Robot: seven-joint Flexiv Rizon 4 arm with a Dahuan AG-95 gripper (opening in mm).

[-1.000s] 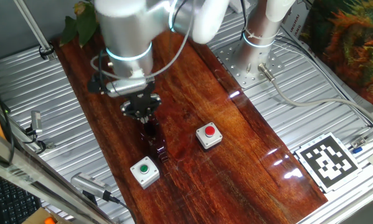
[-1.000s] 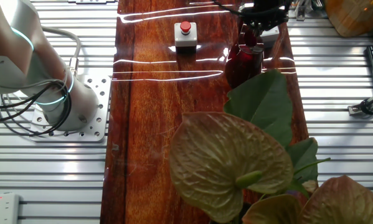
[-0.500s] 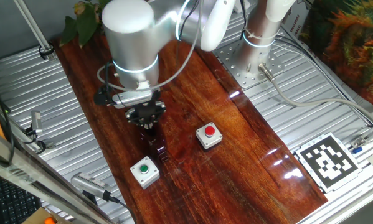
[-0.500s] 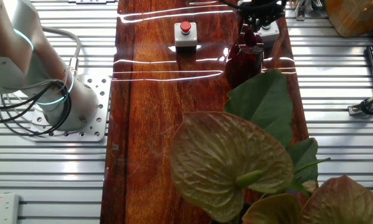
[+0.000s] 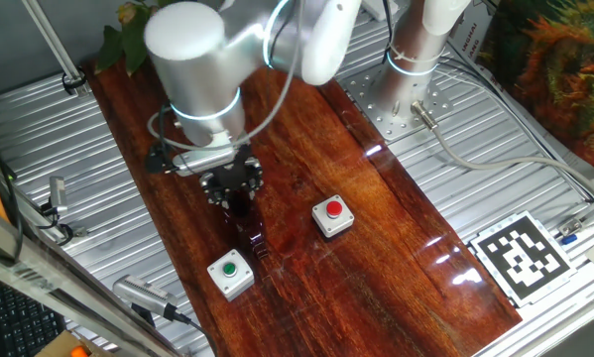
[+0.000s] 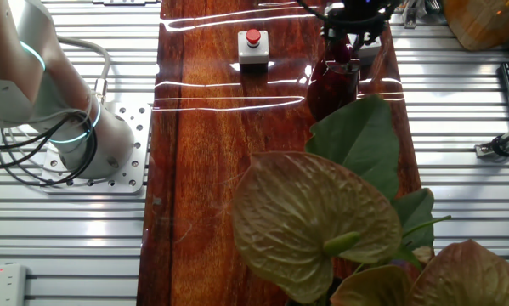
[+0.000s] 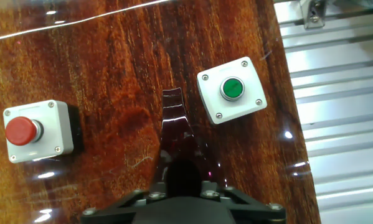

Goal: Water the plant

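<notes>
The plant shows only as leaves: at the far left end of the board in one fixed view (image 5: 126, 35), and as broad green and yellowish leaves filling the foreground of the other fixed view (image 6: 313, 221). Its pot is hidden. A dark red translucent vessel (image 5: 245, 220) (image 6: 332, 85) stands on the wooden board, and its spout points away in the hand view (image 7: 177, 137). My gripper (image 5: 232, 188) (image 6: 352, 25) (image 7: 180, 186) points straight down over the vessel. Its fingers sit on either side of the vessel's near end, closed against it.
A green button box (image 5: 230, 273) (image 7: 231, 88) and a red button box (image 5: 332, 216) (image 6: 253, 44) (image 7: 33, 130) flank the vessel. The arm base (image 5: 415, 59) stands on a metal plate beside the board. A black-and-white tag (image 5: 523, 256) lies at the right.
The gripper came down a little onto the vessel's top, and the arm's elbow swung left. The vessel has not moved.
</notes>
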